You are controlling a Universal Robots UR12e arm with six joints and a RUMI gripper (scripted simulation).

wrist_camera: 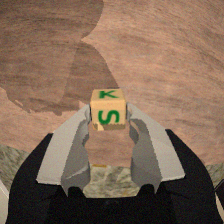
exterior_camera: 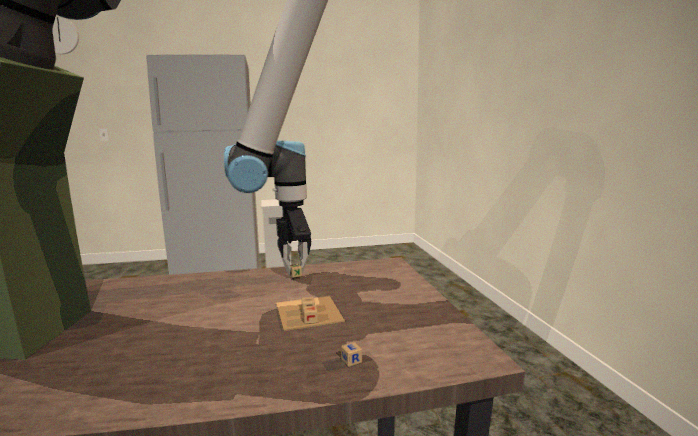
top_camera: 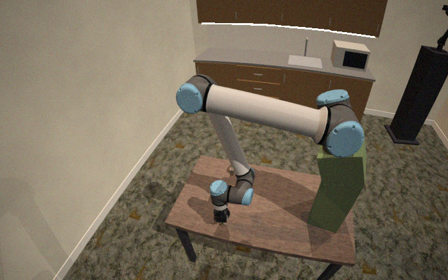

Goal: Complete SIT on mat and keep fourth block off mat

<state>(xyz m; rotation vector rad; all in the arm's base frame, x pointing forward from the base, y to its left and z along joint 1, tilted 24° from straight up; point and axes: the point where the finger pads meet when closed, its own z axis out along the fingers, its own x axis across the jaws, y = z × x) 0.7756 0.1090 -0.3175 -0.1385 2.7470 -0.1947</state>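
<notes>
My gripper [exterior_camera: 295,264] [wrist_camera: 108,104] [top_camera: 221,221] is shut on a wooden block with green letters [exterior_camera: 296,271] [wrist_camera: 108,112], near the table's far edge in the exterior view. In the wrist view the block shows an S on the face towards the camera and a K on the face next to it. I cannot tell whether it rests on the table or hangs just above it. A tan mat [exterior_camera: 288,320] lies mid-table with two red-lettered blocks [exterior_camera: 308,310] close together on it. A blue-lettered block [exterior_camera: 351,354] stands off the mat, nearer the front edge.
The robot's green pedestal [top_camera: 340,187] [exterior_camera: 16,216] stands at one side of the wooden table [top_camera: 281,236] [exterior_camera: 178,303]. The table edge and the floor lie right behind the gripper in the wrist view. A grey fridge [exterior_camera: 200,162] stands beyond the table.
</notes>
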